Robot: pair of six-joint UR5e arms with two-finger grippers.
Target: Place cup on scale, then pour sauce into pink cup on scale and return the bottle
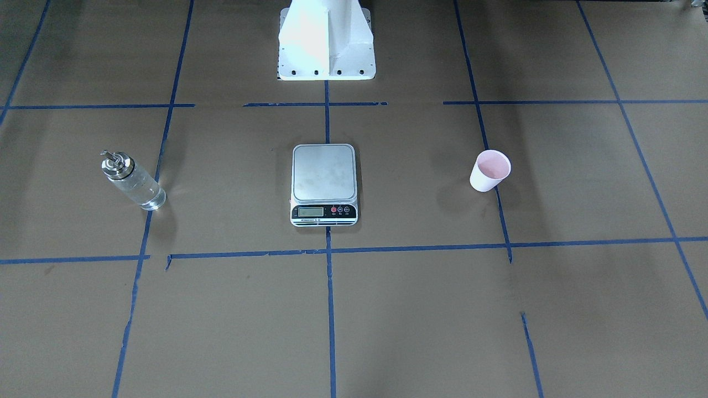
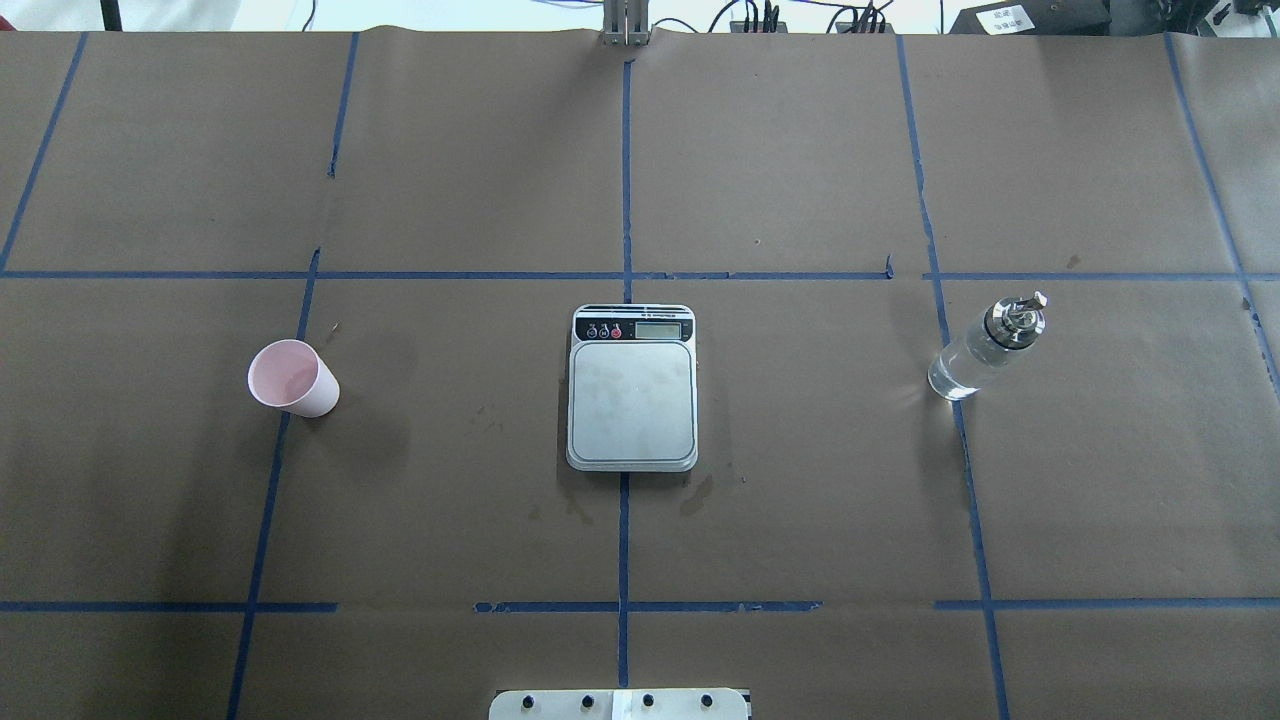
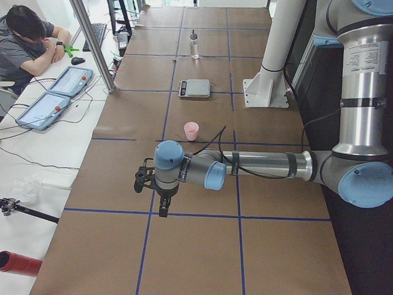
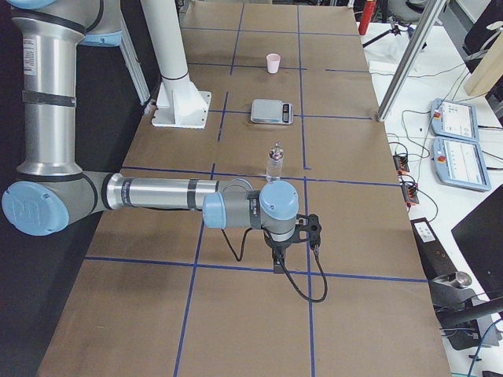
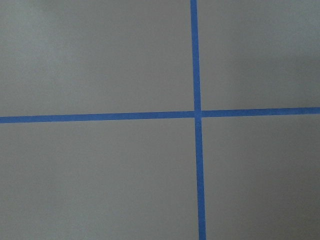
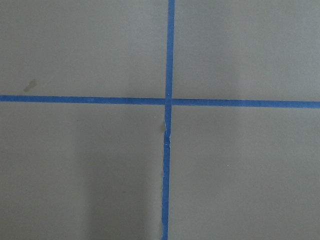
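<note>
Brown paper covers the table point(image 2: 800, 150), marked into a grid by blue tape point(image 2: 624, 540), with a few dark stains point(image 2: 580, 505) by the scale. The scale point(image 2: 632, 400) lies flat at the middle on a tape line, its display turned away from the robot. The cup point(image 2: 292, 378) stands upright on the paper on the robot's left, well apart from the scale. The bottle point(image 2: 985, 345), clear sauce point(image 2: 955, 378) inside, stands upright well off to the right. The left gripper point(image 3: 163, 206) and right gripper point(image 4: 280, 263) both point down over tape crossings at the table's ends; I cannot tell how their jaws stand. A white pedestal point(image 1: 326, 50) is bolted at the robot's edge. Beyond the table, a person point(image 3: 24, 40) sits at a white bench point(image 3: 37, 147) with two tablets point(image 3: 58, 92).
</note>
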